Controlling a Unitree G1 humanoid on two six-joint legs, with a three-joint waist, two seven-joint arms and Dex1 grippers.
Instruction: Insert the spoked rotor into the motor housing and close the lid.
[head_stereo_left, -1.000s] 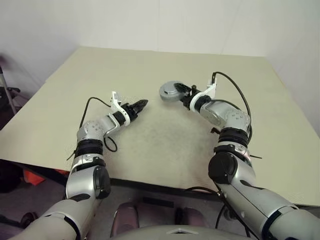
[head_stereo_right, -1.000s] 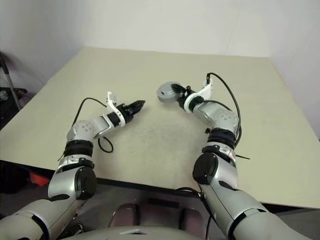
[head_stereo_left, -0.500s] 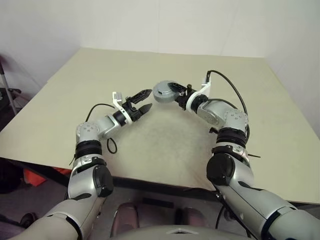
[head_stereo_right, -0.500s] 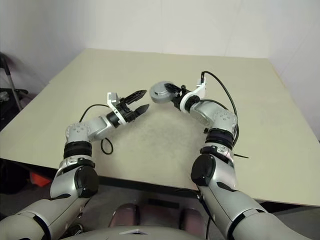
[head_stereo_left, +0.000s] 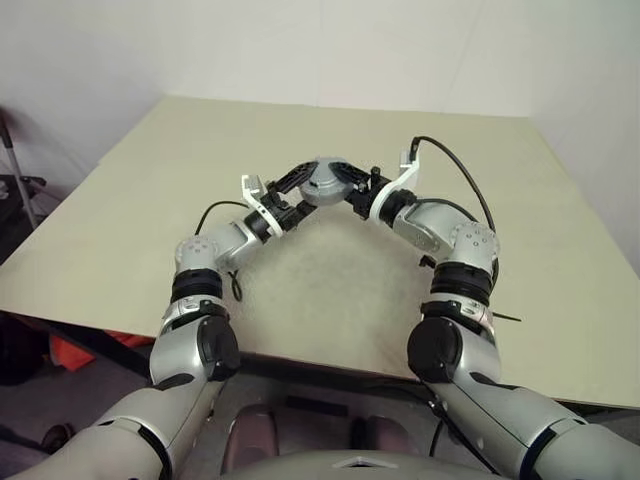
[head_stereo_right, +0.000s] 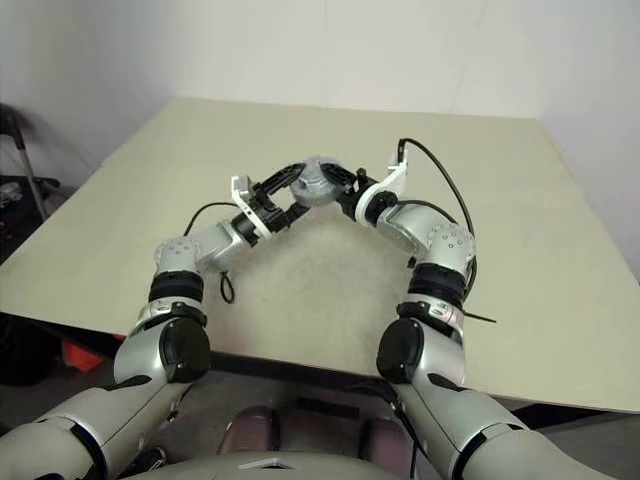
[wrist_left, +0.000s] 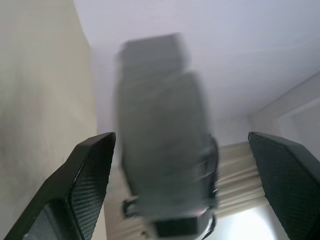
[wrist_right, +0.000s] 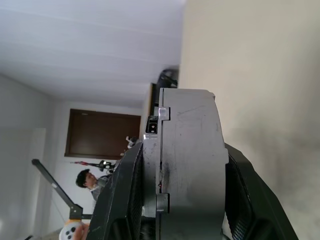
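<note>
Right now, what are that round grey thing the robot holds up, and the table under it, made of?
The motor housing looks like metal: dull silver-grey, matte, faintly scuffed, with crisp machined edges. The table has a flat, pale beige matte top, maybe laminate or painted board; I cannot tell which.

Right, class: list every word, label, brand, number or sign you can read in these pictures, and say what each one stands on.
None can be read.
The motor housing, held in the right gripper, bears no legible marking.
The left gripper and the table bear no print.
</note>
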